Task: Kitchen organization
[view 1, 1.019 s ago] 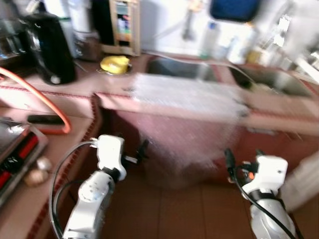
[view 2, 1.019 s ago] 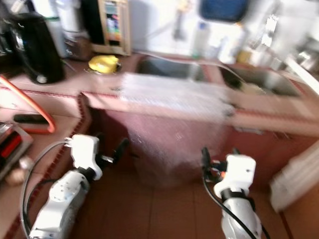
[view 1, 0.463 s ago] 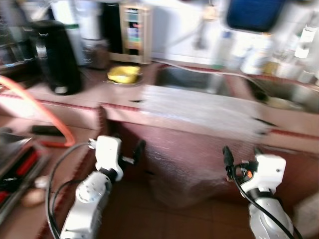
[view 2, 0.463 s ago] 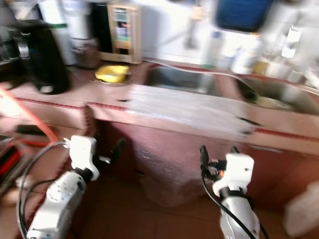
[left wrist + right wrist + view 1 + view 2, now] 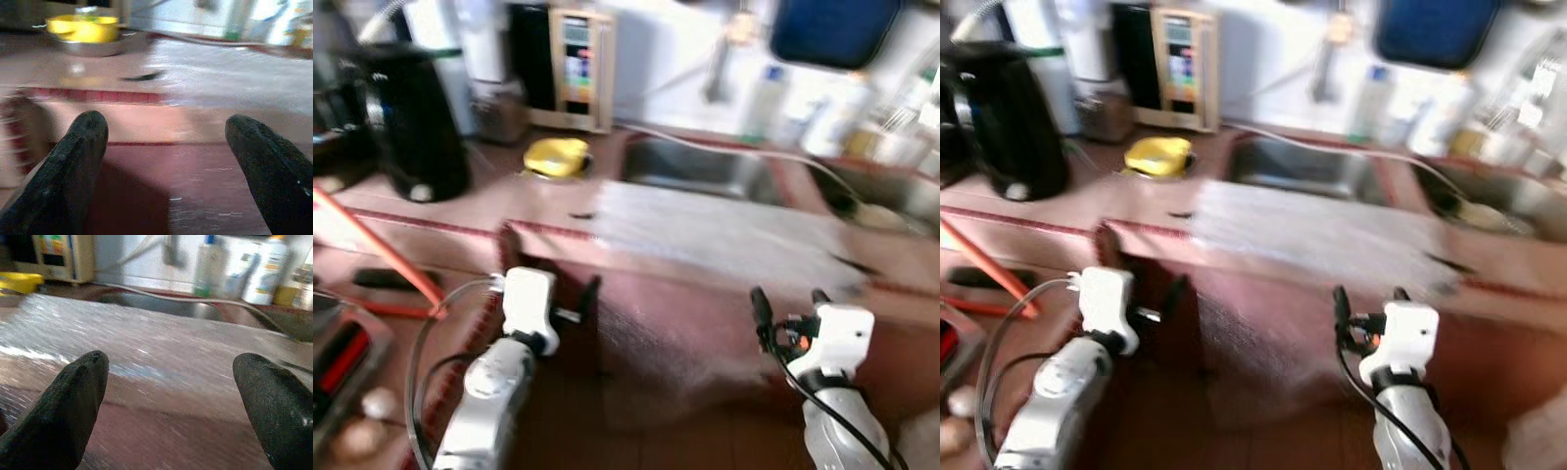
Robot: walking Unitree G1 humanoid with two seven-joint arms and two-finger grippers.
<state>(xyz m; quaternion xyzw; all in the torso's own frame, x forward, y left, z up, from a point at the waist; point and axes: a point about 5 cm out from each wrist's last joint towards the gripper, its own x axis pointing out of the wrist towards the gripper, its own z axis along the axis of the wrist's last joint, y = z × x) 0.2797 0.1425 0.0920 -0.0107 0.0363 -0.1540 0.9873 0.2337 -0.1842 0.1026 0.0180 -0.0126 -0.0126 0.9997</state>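
The two black fingers (image 5: 78,161) of the left gripper (image 5: 166,166) are seen spread wide apart, with nothing between them. The fingers (image 5: 73,401) of the right gripper (image 5: 171,401) are spread in the same way and are also empty. Both grippers are held low in front of the desk (image 5: 538,196), a little above the height of its top, and no object is touched by them.

Just ahead of the right gripper, a sheet of clear bubble wrap (image 5: 724,235) is laid over the desk edge in front of the sink (image 5: 690,166) and appears to hang down the cabinet front. Ahead of the left gripper, a yellow dish (image 5: 83,28) is seen resting on the desk, well apart from the fingers. Farther to the left stand a black kettle (image 5: 411,117) and an orange hose (image 5: 382,250); bottles (image 5: 1371,98) are lined up behind the sink.

The task names no single thing, so the bubble wrap is judged to be the nearest candidate, though this cannot be confirmed.

Several risks are judged from here. The head views are blurred, so the reach may be misjudged and the fingers may be driven into the desk edge. If the wrap is caught by one finger only, it may be dragged off and small items on it may be pulled down. The hose at the left may also be snagged by the left arm.
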